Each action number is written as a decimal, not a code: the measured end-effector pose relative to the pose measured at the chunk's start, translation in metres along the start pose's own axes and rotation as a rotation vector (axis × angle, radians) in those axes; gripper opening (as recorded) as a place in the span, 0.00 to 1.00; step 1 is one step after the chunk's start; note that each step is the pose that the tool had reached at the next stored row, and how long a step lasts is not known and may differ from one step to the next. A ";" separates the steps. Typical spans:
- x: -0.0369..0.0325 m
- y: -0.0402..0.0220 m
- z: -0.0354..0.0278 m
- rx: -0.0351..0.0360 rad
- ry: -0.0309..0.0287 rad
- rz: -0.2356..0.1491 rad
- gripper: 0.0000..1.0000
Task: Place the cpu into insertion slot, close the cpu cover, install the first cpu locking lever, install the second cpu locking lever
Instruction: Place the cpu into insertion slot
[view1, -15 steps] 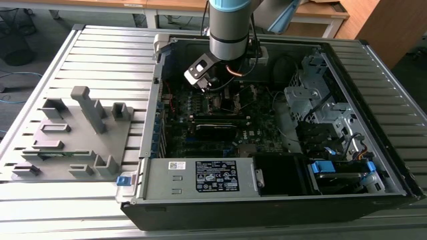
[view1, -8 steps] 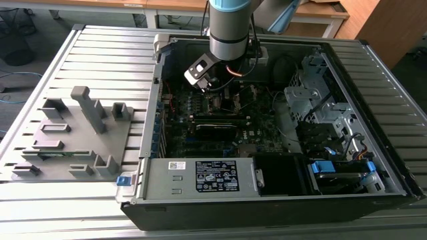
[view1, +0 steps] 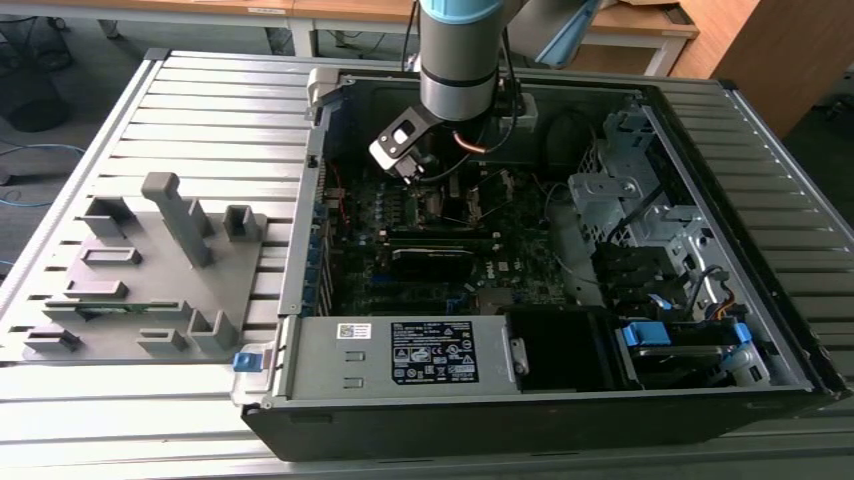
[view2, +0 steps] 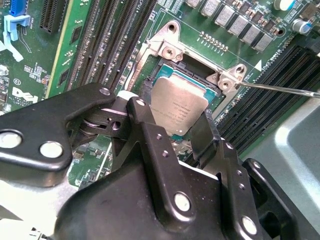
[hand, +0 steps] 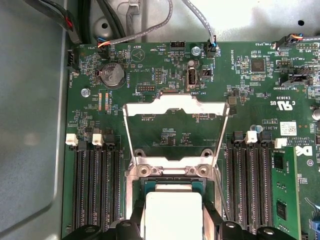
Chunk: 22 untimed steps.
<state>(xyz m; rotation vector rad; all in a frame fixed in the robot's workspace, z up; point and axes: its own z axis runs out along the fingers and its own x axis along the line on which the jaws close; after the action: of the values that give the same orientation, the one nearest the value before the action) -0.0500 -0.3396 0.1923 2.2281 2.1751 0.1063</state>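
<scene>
My gripper (view2: 172, 119) is shut on the cpu (view2: 176, 102), a dull silver square chip pinched at two opposite edges by the black fingers (view2: 150, 131). The chip hangs slightly tilted, right over the insertion slot (view2: 204, 83), whose dark edge shows past it. In the first wrist view the cpu (hand: 172, 209) is over the insertion slot (hand: 172, 184), and the cpu cover (hand: 175, 104) stands swung open beyond it. A thin locking lever (view2: 280, 89) sticks out beside the socket. In the exterior view the gripper (view1: 416, 168) is low inside the computer case (view1: 400, 400).
Long black memory slots (hand: 95, 190) flank the socket on both sides. Cables (hand: 145, 30) run along the case wall. A grey fixture tray (view1: 147, 270) lies at the exterior view's left, and drive cages (view1: 627, 210) stand at its right.
</scene>
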 end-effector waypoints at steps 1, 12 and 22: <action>0.0000 0.0000 0.0000 0.0001 -0.0001 0.000 0.54; 0.0000 0.0000 0.0006 0.0001 0.0011 0.000 0.54; 0.0001 0.0003 -0.0043 0.0000 0.0012 0.000 0.61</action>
<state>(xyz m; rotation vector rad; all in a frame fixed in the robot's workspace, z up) -0.0499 -0.3396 0.1967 2.2286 2.1757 0.1076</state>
